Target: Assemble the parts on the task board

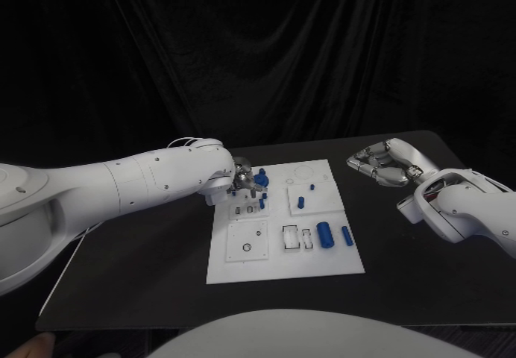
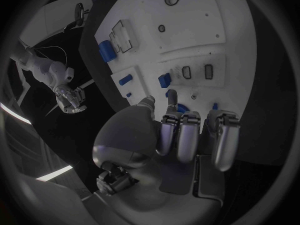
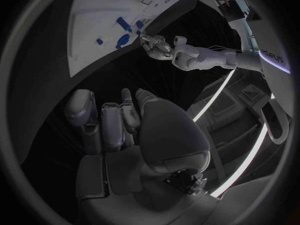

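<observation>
1. The board (image 1: pixel 282 224) lies flat in the middle of the black table (image 1: pixel 398 276), its long side running away from the robot.
2. The left hand (image 1: pixel 243 183) is over the board's far left corner, fingers pointing down toward it above a cluster of small blue parts (image 1: pixel 262 177).
3. In the left wrist view that hand (image 2: pixel 181 135) has its fingers curled down, and one fingertip (image 2: pixel 170 94) hangs above the board near a blue part (image 2: pixel 164 80); whether it grips anything cannot be told.
4. The right hand (image 1: pixel 382 164) hangs over bare table, off the board's far right corner and apart from it.
5. The right wrist view shows its fingers (image 3: pixel 103 122) loosely bent with nothing in them.
6. Other blue parts lie loose on the board: a thick cylinder (image 1: pixel 323 230) and a slimmer peg (image 1: pixel 347 236) near the right edge, and a short bar (image 1: pixel 302 201) further up the middle.
7. Dark outlined slots (image 1: pixel 291 236) sit just left of the cylinder, and a round hole (image 1: pixel 247 247) lies in the near left panel.
</observation>
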Robot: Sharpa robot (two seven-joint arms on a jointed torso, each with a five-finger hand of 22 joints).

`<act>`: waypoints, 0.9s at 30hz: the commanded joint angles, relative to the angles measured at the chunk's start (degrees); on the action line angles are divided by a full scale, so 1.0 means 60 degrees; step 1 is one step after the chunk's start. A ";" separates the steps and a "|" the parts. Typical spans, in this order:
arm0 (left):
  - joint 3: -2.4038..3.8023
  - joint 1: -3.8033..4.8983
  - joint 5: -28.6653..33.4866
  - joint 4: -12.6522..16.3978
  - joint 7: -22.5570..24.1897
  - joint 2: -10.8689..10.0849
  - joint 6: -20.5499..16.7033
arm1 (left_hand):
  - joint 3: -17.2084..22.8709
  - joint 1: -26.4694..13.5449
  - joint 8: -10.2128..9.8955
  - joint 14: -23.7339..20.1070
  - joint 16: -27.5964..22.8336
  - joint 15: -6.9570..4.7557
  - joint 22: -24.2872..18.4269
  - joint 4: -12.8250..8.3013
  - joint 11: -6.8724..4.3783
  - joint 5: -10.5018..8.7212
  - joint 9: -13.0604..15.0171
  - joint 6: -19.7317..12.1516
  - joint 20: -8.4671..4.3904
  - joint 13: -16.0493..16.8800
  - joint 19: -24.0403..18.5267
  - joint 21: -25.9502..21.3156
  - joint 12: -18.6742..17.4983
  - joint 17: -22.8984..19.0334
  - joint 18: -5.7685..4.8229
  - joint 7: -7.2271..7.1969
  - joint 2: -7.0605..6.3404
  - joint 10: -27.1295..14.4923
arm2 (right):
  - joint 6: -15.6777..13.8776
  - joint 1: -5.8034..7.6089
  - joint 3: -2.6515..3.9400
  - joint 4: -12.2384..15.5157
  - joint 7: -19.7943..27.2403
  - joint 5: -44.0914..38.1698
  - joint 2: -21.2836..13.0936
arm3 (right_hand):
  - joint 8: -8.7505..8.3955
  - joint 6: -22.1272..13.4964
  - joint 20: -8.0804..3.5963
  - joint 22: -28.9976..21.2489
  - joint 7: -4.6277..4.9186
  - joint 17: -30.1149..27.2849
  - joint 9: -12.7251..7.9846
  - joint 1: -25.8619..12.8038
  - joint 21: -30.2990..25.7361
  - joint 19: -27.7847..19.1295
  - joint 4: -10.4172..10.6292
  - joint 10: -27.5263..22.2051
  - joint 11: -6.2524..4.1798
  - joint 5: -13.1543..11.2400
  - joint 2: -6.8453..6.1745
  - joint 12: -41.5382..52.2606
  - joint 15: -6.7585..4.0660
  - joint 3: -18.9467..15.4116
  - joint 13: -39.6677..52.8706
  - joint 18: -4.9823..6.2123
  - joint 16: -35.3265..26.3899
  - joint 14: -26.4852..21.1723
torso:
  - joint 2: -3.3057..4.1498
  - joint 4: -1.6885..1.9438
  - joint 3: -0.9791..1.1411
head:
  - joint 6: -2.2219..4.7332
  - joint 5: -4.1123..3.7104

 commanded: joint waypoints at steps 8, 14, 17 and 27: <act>0.0009 -0.0067 0.0013 -0.0034 -0.0320 0.0050 0.0329 | -0.0045 -0.0129 0.0045 0.0991 0.0062 -0.0068 0.2363 0.0019 -0.0070 -0.0077 0.0026 0.0090 -0.0079 0.2513 0.0863 -0.0042 0.0033 0.2514 -0.0007 0.0009 0.0021 0.0979 | 0.0068 -0.0028 0.0007 0.0018 -0.0166 0.0002 -0.0019 | 0.0003 0.0068 -0.0011 0.1234 0.0028 0.0086 -0.0010 0.0089 -0.0067 0.0043 -0.0001 0.0053 -0.0020 0.0070 0.0018 0.0004 -0.0023 0.0049 -0.0007 0.0073 -0.0044 0.0064 | -0.0003 -0.0001 0.0009 | 0.0002 0.0000; 0.0009 -0.0092 0.0013 -0.0046 -0.0302 0.0058 0.0329 | -0.0044 -0.0132 0.0038 0.0991 0.0062 -0.0072 0.2105 0.0009 -0.0074 -0.0062 0.0034 0.0095 -0.0084 0.2513 0.0618 -0.0163 0.0033 0.2514 0.0074 0.0004 0.0023 0.0979 | 0.0075 -0.0029 0.0007 0.0010 -0.0176 0.0002 -0.0010 | 0.0001 0.0066 -0.0012 0.1235 0.0029 0.0086 -0.0013 0.0090 -0.0062 0.0048 0.0002 0.0061 -0.0018 0.0083 0.0013 0.0007 -0.0024 0.0053 -0.0002 0.0072 -0.0043 0.0067 | -0.0003 -0.0005 0.0011 | 0.0002 -0.0021; 0.0009 -0.0108 0.0013 -0.0042 -0.0269 0.0070 0.0342 | -0.0045 -0.0142 0.0026 0.0991 0.0062 -0.0077 0.2065 0.0006 -0.0079 -0.0052 0.0041 0.0098 -0.0089 0.2513 0.0580 -0.0183 0.0033 0.2514 0.0086 0.0000 0.0028 0.0979 | 0.0078 -0.0029 0.0007 0.0005 -0.0182 0.0002 -0.0005 | 0.0001 0.0066 -0.0012 0.1235 0.0029 0.0086 -0.0013 0.0090 -0.0062 0.0048 0.0002 0.0061 -0.0018 0.0083 0.0013 0.0007 -0.0024 0.0053 -0.0002 0.0072 -0.0043 0.0067 | -0.0001 -0.0004 0.0010 | 0.0002 -0.0030; 0.0009 -0.0158 0.0013 -0.0059 -0.0196 0.0133 0.0383 | -0.0027 -0.0130 -0.0041 0.0991 0.0062 -0.0090 0.2006 -0.0027 -0.0088 -0.0024 0.0048 0.0080 -0.0104 0.2513 0.0524 -0.0216 0.0033 0.2514 0.0104 -0.0007 0.0043 0.0979 | 0.0100 -0.0030 0.0007 -0.0009 -0.0215 0.0002 0.0007 | -0.0001 0.0066 -0.0012 0.1234 0.0030 0.0076 -0.0015 0.0089 -0.0067 0.0047 0.0006 0.0060 -0.0017 0.0093 0.0012 0.0006 -0.0024 0.0058 -0.0006 0.0073 -0.0051 0.0063 | 0.0002 -0.0005 0.0013 | 0.0002 -0.0056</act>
